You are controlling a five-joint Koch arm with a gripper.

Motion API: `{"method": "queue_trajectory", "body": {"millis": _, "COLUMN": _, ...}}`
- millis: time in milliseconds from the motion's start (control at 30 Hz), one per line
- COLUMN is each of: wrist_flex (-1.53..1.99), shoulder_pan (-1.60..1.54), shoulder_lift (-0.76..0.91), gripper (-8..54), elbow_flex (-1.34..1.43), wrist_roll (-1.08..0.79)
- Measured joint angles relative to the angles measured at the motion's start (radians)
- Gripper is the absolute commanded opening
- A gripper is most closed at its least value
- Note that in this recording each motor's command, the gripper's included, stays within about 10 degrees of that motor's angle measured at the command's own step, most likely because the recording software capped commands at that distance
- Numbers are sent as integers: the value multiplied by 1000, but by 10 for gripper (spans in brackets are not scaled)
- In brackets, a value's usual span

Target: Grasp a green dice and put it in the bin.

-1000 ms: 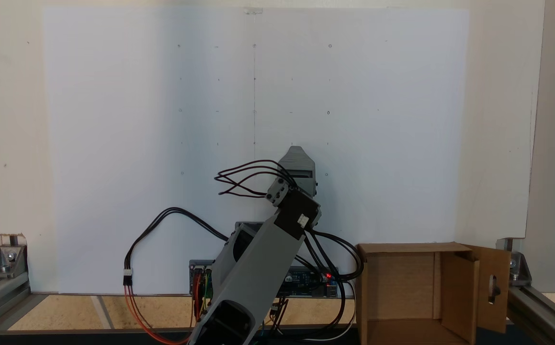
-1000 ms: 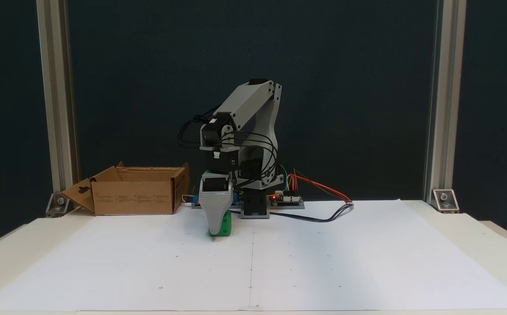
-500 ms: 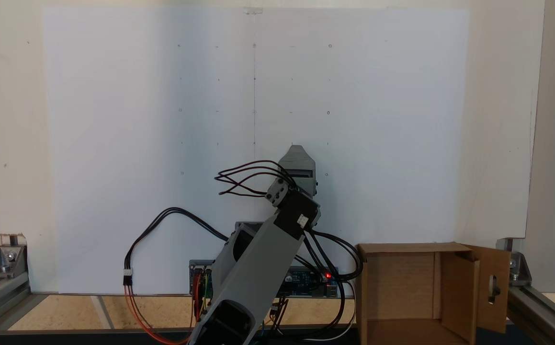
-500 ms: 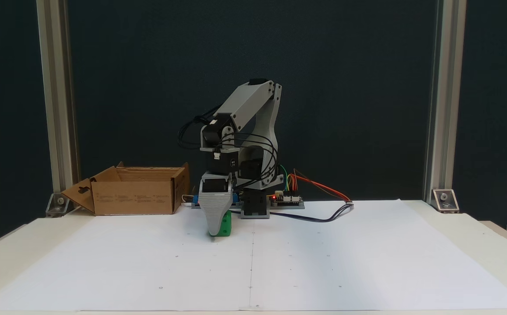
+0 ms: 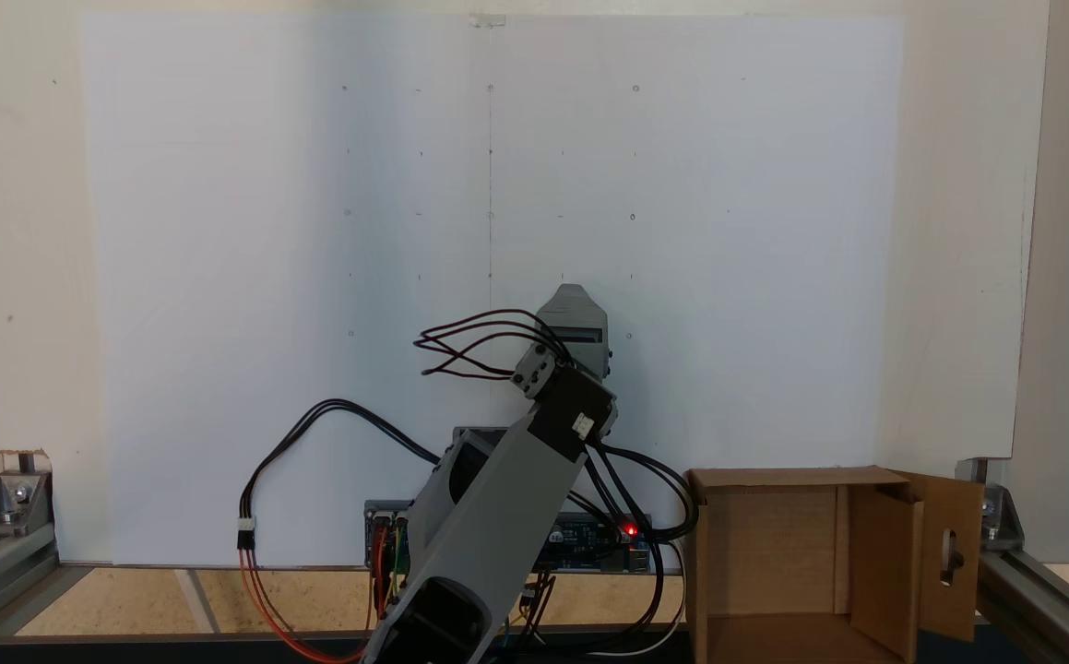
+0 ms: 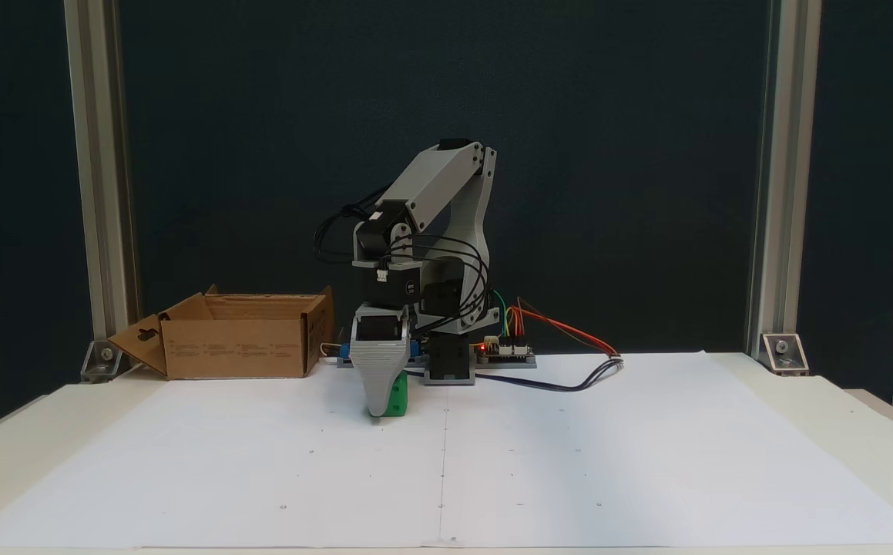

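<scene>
Here, one green dice (image 6: 396, 400), one bin (image 6: 234, 347)

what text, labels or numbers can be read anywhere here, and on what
No text can be quoted.
Cardboard box: rows of small dark print on its front wall, too small to read.
Black servo above the gripper: a small white marking, too blurred to read.
White paper sheet: dots and tick marks, no words.
</scene>
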Motion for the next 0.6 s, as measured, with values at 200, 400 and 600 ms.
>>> {"method": "queue_trajectory", "body": {"millis": 200, "wrist_flex": -55, "shoulder_pan": 0, "shoulder_lift": 2, "gripper": 188, "elbow_flex": 15, "wrist_roll": 0}}
{"method": "queue_trajectory", "body": {"millis": 400, "wrist_flex": -81, "shoulder_pan": -8, "shoulder_lift": 6, "gripper": 115, "elbow_flex": 31, "wrist_roll": 0}}
{"method": "queue_trajectory", "body": {"millis": 600, "wrist_flex": -78, "shoulder_pan": 2, "shoulder_lift": 14, "gripper": 115, "elbow_flex": -5, "wrist_roll": 0}}
